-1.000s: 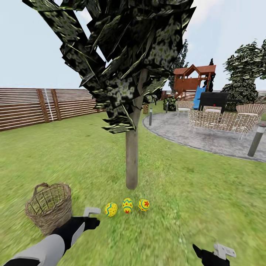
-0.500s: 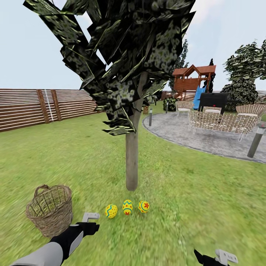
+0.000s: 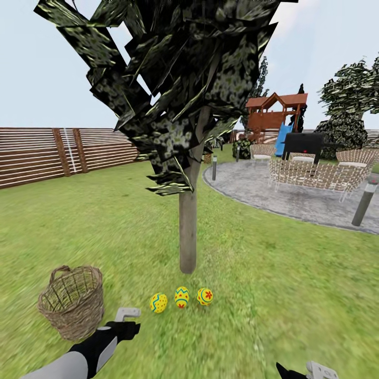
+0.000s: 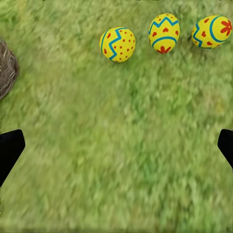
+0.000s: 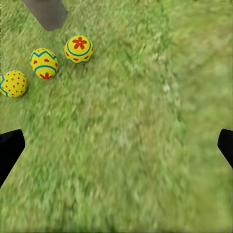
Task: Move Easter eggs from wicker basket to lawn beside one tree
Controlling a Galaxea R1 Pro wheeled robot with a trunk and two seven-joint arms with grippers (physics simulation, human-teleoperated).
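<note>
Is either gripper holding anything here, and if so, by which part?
Nothing is held. Both wrist views show fingers spread wide over bare grass; the three eggs lie on the lawn by the tree, apart from the left gripper.

Slat fence left; paved patio, wicker seats, playset right

grey left arm, black wrist

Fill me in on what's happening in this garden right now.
Three yellow painted Easter eggs lie in a row on the green lawn at the foot of the pale-trunked tree. The brown wicker basket stands to their left, looking empty. The left gripper and right gripper are open, holding nothing.
</note>
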